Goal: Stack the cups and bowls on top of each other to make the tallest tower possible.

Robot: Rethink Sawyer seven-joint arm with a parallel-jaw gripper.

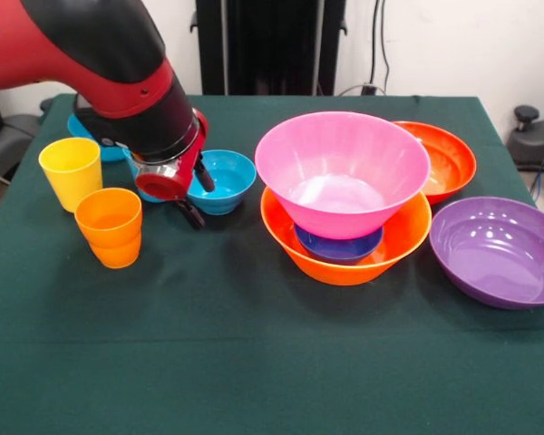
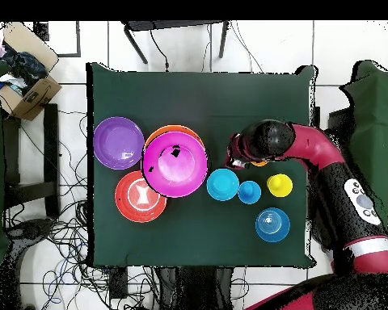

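Orange cup (image 1: 111,226) sits nearest with the yellow cup (image 1: 71,171) behind it. Gripper (image 1: 190,192) hangs just in front of the teal bowl (image 1: 220,179), and it's open. Pink bowl (image 1: 342,172) sits in the orange bowl (image 1: 348,252), red-orange bowl (image 1: 443,159) behind

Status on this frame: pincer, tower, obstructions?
Pincer low by teal bowl, grip open. Tower: pink bowl on dark blue bowl in orange bowl. Cups unstacked. Nothing blocking.
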